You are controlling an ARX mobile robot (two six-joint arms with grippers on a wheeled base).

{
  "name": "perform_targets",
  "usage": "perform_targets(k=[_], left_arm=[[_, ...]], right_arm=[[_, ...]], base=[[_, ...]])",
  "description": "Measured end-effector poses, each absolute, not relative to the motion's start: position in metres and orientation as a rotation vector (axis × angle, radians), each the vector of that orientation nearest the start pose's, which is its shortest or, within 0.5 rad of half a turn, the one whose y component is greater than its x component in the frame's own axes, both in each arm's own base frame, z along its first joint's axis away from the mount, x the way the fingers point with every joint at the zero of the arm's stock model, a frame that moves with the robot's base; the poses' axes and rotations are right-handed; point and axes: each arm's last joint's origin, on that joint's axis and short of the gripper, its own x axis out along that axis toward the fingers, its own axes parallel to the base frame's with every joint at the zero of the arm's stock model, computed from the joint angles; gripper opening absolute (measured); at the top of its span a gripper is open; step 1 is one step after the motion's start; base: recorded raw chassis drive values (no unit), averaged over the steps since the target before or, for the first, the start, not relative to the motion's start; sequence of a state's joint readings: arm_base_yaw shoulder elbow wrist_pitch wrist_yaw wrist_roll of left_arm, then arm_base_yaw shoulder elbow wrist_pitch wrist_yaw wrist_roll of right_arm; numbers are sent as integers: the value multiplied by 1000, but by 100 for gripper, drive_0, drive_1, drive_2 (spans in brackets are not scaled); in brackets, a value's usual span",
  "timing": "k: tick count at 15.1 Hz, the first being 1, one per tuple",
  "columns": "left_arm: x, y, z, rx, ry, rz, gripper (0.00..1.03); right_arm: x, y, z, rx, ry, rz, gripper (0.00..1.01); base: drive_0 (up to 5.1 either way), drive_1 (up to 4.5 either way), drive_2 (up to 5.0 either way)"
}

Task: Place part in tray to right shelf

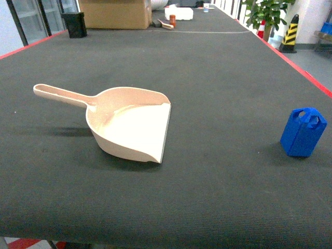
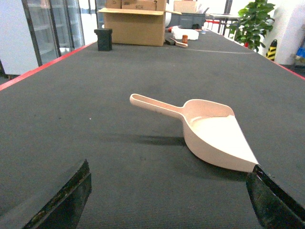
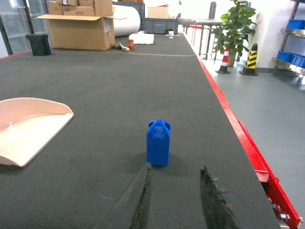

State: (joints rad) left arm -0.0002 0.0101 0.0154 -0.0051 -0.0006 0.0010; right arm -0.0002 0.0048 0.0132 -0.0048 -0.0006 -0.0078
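Though near edge, part point(image 1: 303, 132) unobstructed

Neither arm nor gripper visible from the head camera. Left gripper point(image 2: 169, 200) cut off by the bottom edge of its wrist view, only two dark finger ends at the lower corners. Right gripper point(image 3: 174, 200) likewise cropped at the bottom. Tray point(image 3: 26, 126) cut by the left edge of the right wrist view, handle out of sight. Small items far up the table point(image 1: 171, 22) too small to identify.
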Motion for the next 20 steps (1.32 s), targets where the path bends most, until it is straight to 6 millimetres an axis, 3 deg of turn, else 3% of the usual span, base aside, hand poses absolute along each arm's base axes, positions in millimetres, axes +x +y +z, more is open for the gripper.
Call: perform_targets(k=[2,3,4,6,8,9,10,11,12,13,14,17,20], left_arm=[[97,0,168,1,-1,0,72],[97,0,168,1,-1,1,60],[97,0,167,1,0,1,51],[97,0,168,0,-1,0,56],[97,0,168,0,-1,0,74],[97,0,168,0,-1,0,89],[97,0,167,1,0,1,99],[97,0,168,1,-1,1,99],[97,0,168,1,-1,1,92],[97,0,167,0,0,1,87],[97,0,167,0,0,0,98],[97,0,167,0,0,0,98],[97,0,167,0,0,0,98]], right_arm=[[97,0,167,-8,-4,1,4],[97,0,167,-9,-4,0,2],[97,0,167,-8,-4,1,10],[97,0,167,-7,-4,0,27],[97,0,167,-6,-4,1,12],[97,0,167,-8,-4,1,10],[97,0,167,-8,-4,0,21],[97,0,167,-8,-4,1,30],[97,0,167,-8,-4,1,39],[97,0,167,-8,-4,1,56],[97,0,167,-8,-4,0,67],[97,0,167,-8,-4,0,98],[97,0,167,-8,-4,1,98]], base=[[0,0,0],[0,0,0],[0,0,0],[0,0,0],[0,0,0],[0,0,0],[0,0,0],[0,0,0],[0,0,0],[0,0,0],[0,0,0],[0,0,0],[0,0,0]])
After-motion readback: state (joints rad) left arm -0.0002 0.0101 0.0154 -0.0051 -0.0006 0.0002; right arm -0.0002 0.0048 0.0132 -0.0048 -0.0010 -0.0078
